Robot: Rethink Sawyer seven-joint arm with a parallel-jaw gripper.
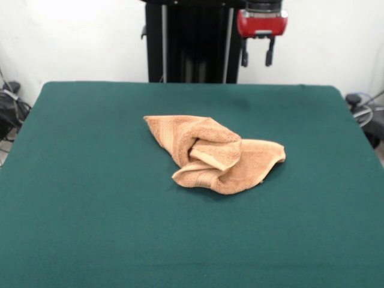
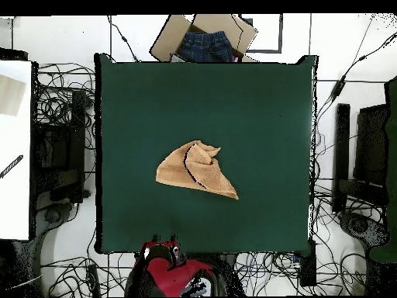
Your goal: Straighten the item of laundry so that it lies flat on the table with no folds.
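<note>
Towel (image 1: 215, 153) lies near the middle of the table (image 1: 90, 228), well apart from the pincer (image 1: 257, 55) and nearer the front camera than it. It is bunched, not flat. In the front view at least 1 rolled fold sits in its middle, a flap is turned over on the side away from the pincer, and 1 corner points toward the table's far edge, to the left in this view. A second, flatter lobe lies almost straight below the pincer's line, but well short of it.

Progress, as a judgement: nothing of the straightening shows as done. The cloth covers far less table than an open square would, so every fold is left to work out. No contact between pincer and cloth.

Pincer hangs raised at the far edge of the table, beside the black pedestal column (image 1: 192, 42). Its 2 dark fingers (image 1: 245, 57) stand apart with an empty gap between them; it holds nothing.

Overhead view: towel (image 2: 195, 169) reads as a rough triangle with a dark crease line across it; the arm's red body (image 2: 167, 272) sits just off the table's edge.

Hard to make out:
- how many layers are stacked in the bunch;
- where the hidden corners lie;
- the fingers in the overhead view;
- the arm above the red housing, cut off in the front view.

Beyond the far side from the pincer, a cardboard box (image 2: 244, 35) with dark cloth lies on the floor.
</note>
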